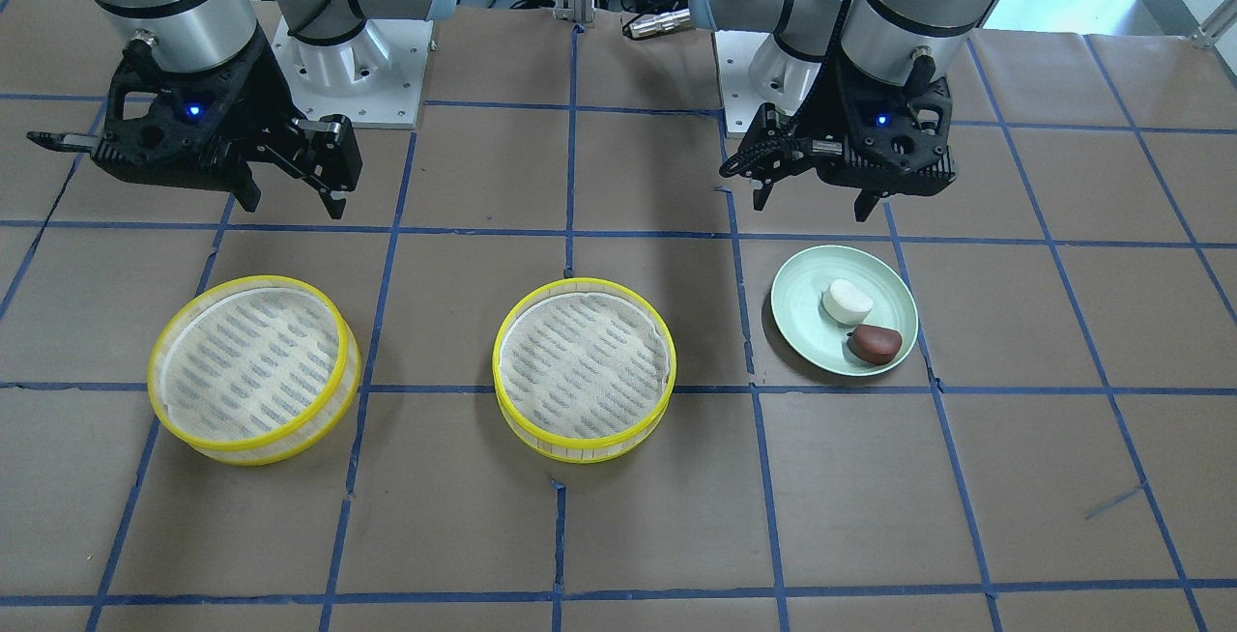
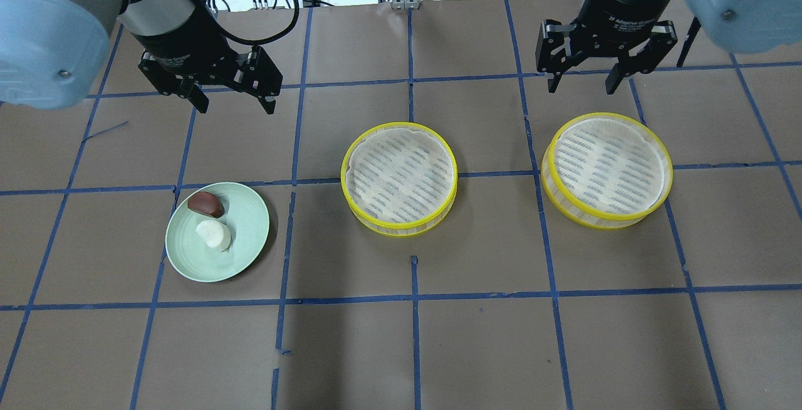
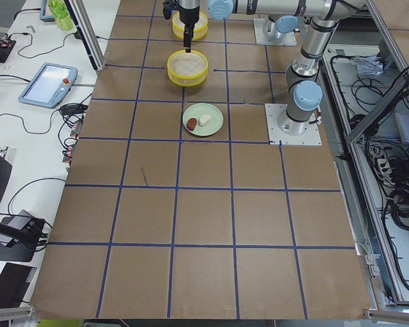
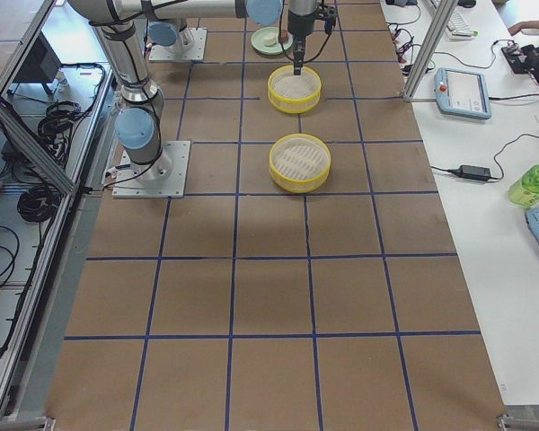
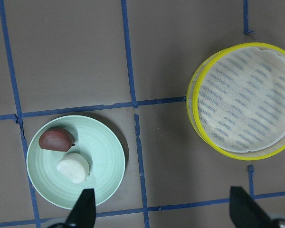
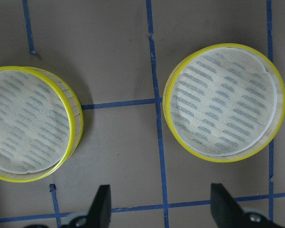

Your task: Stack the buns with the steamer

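The centre steamer basket (image 2: pixel 399 175) stands upright on the tabletop (image 2: pixel 476 335) and serves as the reference for every position below. It has a bright yellow rim, and its whitish striped mesh bottom is fully exposed. The second steamer basket (image 2: pixel 606 168) stands on the robot's right of the centre steamer basket, well apart from it, upright, with its mesh bottom equally exposed. The plate (image 2: pixel 247 225), pale green, lies on the robot's left of the centre steamer basket, apart from it and slightly nearer the robot. Both buns rest on the plate. The white bun (image 2: pixel 213 235) lies just beside the reddish-brown bun (image 2: pixel 205 204), which is the farther of the two from the robot; contact between them cannot be confirmed. The left gripper (image 2: pixel 236 106) hangs above the tabletop on the robot's left of the centre steamer basket, clear of the plate, with its jaws spread wide. The right gripper (image 2: pixel 581 89) hangs above the tabletop on the robot's right of the centre steamer basket, clear of the second steamer basket, with its jaws likewise spread wide. Blue tape lines (image 2: pixel 413 297) divide the tabletop into squares.
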Controlling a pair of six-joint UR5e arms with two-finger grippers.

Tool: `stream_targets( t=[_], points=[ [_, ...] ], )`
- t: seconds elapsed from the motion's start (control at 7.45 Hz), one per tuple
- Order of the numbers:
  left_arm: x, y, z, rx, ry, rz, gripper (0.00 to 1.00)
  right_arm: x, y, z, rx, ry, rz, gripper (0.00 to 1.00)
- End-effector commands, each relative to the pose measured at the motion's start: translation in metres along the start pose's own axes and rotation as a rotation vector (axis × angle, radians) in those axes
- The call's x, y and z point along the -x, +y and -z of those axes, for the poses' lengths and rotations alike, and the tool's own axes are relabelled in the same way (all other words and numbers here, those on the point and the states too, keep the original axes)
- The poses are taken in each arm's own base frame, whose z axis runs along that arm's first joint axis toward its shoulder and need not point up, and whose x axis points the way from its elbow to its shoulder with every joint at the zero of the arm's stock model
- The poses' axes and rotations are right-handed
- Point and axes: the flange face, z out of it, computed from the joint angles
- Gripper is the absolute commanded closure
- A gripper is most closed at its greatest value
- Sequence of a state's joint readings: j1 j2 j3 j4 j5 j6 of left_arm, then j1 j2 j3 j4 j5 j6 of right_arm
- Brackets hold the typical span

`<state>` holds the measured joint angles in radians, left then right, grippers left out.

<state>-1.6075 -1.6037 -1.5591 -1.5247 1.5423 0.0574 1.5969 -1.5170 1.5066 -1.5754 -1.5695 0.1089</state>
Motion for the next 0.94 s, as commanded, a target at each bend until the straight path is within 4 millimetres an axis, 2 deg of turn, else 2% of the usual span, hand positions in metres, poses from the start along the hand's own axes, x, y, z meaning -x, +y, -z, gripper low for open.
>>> stream_targets(
  t=[0.0, 0.27, 0.4, 0.54, 0.67, 0.8],
  points=[
    [-0.001, 0.007, 0.005, -0.008, -0.006, -0.001, 0.0, 0.0, 0.0, 0.0, -0.001, 0.001, 0.0, 0.23],
    [0.0, 0.011, 0.004, 0.009, -0.013, -0.013, 0.0, 0.0, 0.0, 0.0, -0.001, 0.001, 0.0, 0.23],
    [0.007, 0.015, -0.024, 0.065, -0.006, -0.003, 0.0, 0.0, 0.0, -0.001, 0.002, 0.002, 0.002, 0.23],
    [0.011, 0.026, -0.059, 0.13, -0.021, -0.001, 0.0, 0.0, -0.001, -0.003, 0.006, 0.0, 0.002, 0.23],
    [0.023, 0.039, -0.087, 0.199, -0.11, -0.014, 0.0, -0.001, -0.001, -0.005, 0.009, 0.001, 0.0, 0.23],
    [0.033, 0.047, -0.112, 0.235, -0.118, 0.002, 0.0, -0.005, -0.003, -0.006, 0.008, 0.01, 0.008, 0.23]
  ],
)
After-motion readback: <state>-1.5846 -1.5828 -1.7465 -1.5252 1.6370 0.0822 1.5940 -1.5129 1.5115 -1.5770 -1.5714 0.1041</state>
